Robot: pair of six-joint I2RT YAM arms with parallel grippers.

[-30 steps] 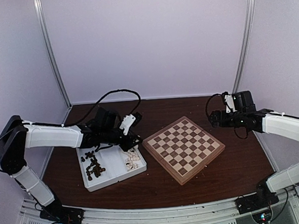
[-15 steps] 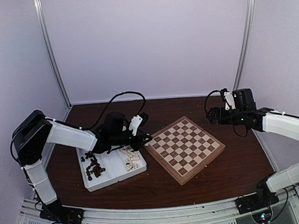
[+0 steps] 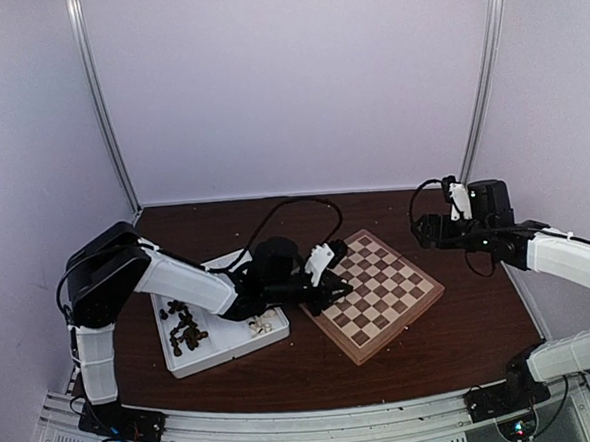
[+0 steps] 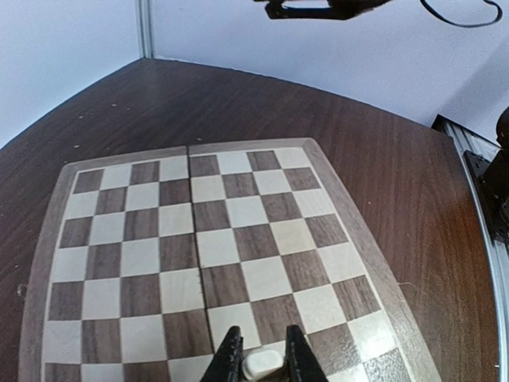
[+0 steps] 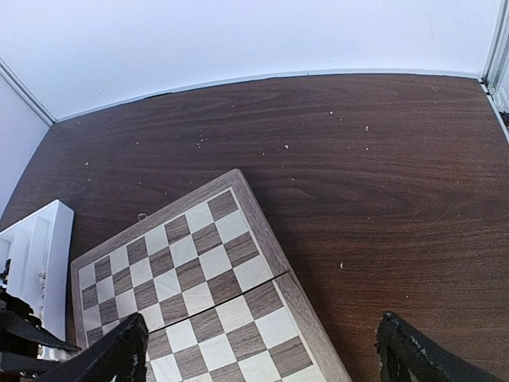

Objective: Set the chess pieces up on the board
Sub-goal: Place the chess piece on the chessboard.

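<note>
Your left claw [image 3: 331, 291] is clamped on a single cream-white piece [image 4: 262, 365], pinched by its sides between the two fingers [image 4: 231, 360]. That grip leaves the base free to meet the wood. The arm reaches low across from the tray [image 3: 229, 353] to the edge of the board [image 3: 384, 276] nearest it, the shortest way from the supply to a back row. In the left wrist view the piece hangs over the edge row, close to where a cream and a dark square meet. Whether it touches the surface you cannot tell from here.

No piece stands on the board yet, so the job is at its very start. The rest wait in the tray, sorted by colour: the dark brown pieces [image 3: 186, 330] in the compartment away from the board, the cream pieces [image 3: 262, 323] in the one beside it.

Your right claw [image 3: 423, 233] hangs with its fingers wide apart and nothing between them, up above the desk [image 3: 472, 330] near the board's far right corner. That looks like a parking spot, clear of the working arm.

The board lies turned on the desk, one corner pointing at you, so square the piece to the checks, not to the desk's edge.
</note>
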